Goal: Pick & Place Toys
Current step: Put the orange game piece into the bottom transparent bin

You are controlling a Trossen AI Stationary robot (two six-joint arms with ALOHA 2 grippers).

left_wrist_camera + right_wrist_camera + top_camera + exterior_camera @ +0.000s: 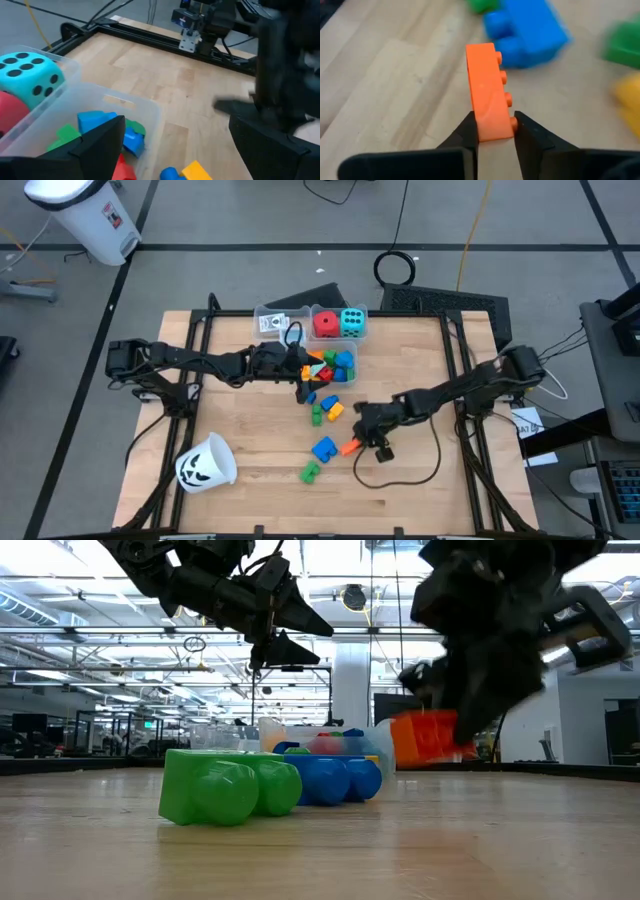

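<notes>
Right wrist view: right gripper [496, 131] is pinching 1 end of the orange block [489, 97], fingers tight on both sides.
Orange block spot: lifted off the table [250, 435], just beside the blue block [323, 448] and near the green block [310, 472].
Left gripper [303, 376]: jaws spread wide, nothing in them, hanging over the clear bin [142, 107] of blocks.
Dice: cyan die [353, 323] and red die [326, 324] sit side by side in the back bin.

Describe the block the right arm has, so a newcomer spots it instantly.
Start at the wooden table and follow the right arm to its pincer, in the near right part. Pinched there is the orange block: long, thin, one row of studs. The blue block and green block beside it lie loose.
</notes>
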